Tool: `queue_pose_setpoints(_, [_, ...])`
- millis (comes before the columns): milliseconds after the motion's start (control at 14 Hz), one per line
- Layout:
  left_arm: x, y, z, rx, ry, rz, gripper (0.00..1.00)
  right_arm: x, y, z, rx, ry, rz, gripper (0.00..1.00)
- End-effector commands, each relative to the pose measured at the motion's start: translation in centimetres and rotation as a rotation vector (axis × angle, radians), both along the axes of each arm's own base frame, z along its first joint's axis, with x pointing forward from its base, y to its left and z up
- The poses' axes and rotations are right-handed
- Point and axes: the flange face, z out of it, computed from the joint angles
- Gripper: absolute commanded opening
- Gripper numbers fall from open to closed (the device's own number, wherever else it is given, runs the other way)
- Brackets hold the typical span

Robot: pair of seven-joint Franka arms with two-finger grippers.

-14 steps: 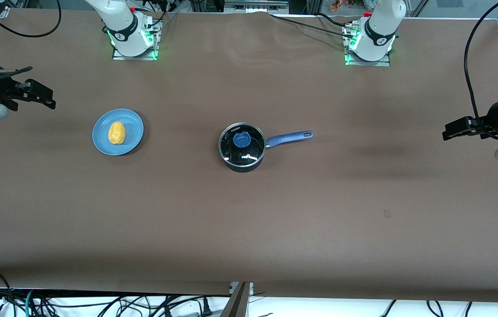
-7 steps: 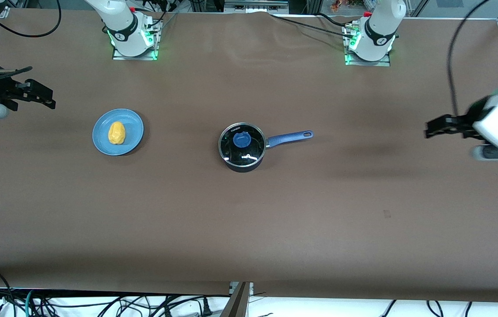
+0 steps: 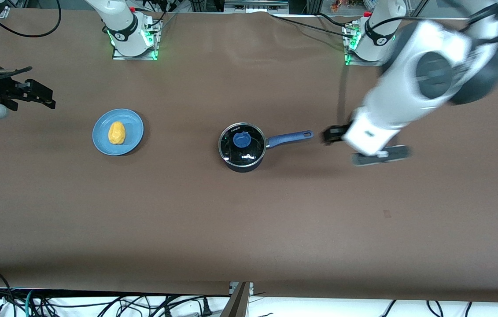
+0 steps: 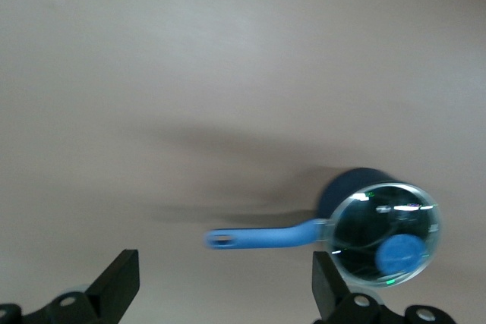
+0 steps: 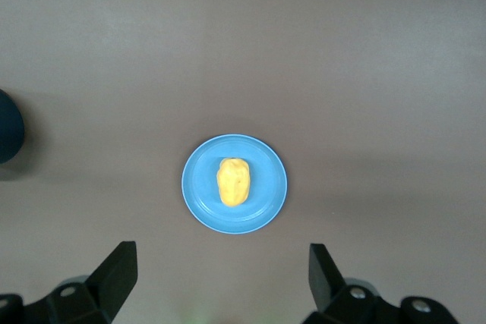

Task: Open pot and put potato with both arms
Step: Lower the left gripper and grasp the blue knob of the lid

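Observation:
The black pot (image 3: 242,149) stands mid-table with a glass lid and blue knob (image 3: 242,140) on it. Its blue handle (image 3: 290,137) points toward the left arm's end. My left gripper (image 3: 330,134) is open and empty, in the air just off the handle's tip. In the left wrist view the handle (image 4: 262,238) and pot (image 4: 383,237) lie ahead of that gripper (image 4: 225,286). The yellow potato (image 3: 116,132) lies on a blue plate (image 3: 133,132). My right gripper (image 3: 46,97) waits open at the right arm's end. It (image 5: 220,278) sees the potato (image 5: 233,182) on the plate (image 5: 196,187).
The left arm's white elbow (image 3: 433,75) hangs over the table to the right of its base (image 3: 370,48) in the front view. The right arm's base (image 3: 132,39) stands along the table edge farthest from the front camera. Cables (image 3: 99,304) hang below the nearest edge.
My left arm has swung in fast from its end of the table to the tip of the pot's handle. The right arm, pot, plate and potato have not moved.

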Motion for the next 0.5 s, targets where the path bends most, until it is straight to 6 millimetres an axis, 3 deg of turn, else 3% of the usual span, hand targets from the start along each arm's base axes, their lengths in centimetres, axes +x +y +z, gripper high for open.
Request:
queue_pose_setpoints(0, [-1.3,-8.3,-4.6,-0.026,-0.018,0.087,1.00,-0.3,-0.1,0.3,0.016,0.007,-0.012,1.00])
queue_pose_setpoints(214, [-4.2,-15.5,-10.4,0.036,-0.077,0.087,1.00,-0.4,-0.1,0.2,0.016,0.010,-0.012,1.00])
queue_pose_setpoints(286, [-6.1,-18.4,-13.4,0.062,-0.089,0.067,1.00,-0.4,-0.1,0.2,0.016,0.010,-0.012,1.00])
queue_pose_setpoints(429, [-7.1,-20.2,-15.7,0.065,-0.095,0.069,1.00,-0.6,-0.1,0.1,0.016,0.021,-0.012,1.00])
